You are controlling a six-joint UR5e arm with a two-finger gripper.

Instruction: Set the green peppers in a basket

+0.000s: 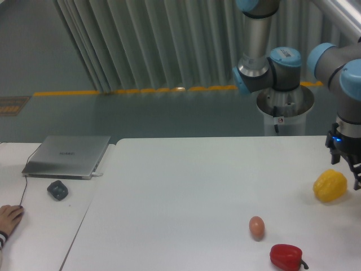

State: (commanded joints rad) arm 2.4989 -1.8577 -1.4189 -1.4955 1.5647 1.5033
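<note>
No green pepper shows in this view, and no basket shows either. My gripper (pixel 347 168) hangs at the far right edge of the white table (pixel 186 192), just above and right of a yellow bell pepper (pixel 330 186). Its dark fingers are partly cut off by the frame edge, so I cannot tell how far apart they stand. Nothing is visibly held.
A brown egg (pixel 256 227) stands right of the table's middle near the front. A red bell pepper (pixel 286 257) with a dark stem lies at the front edge. On the left table sit a closed laptop (pixel 67 156), a dark mouse (pixel 57 189) and a person's hand (pixel 8 217).
</note>
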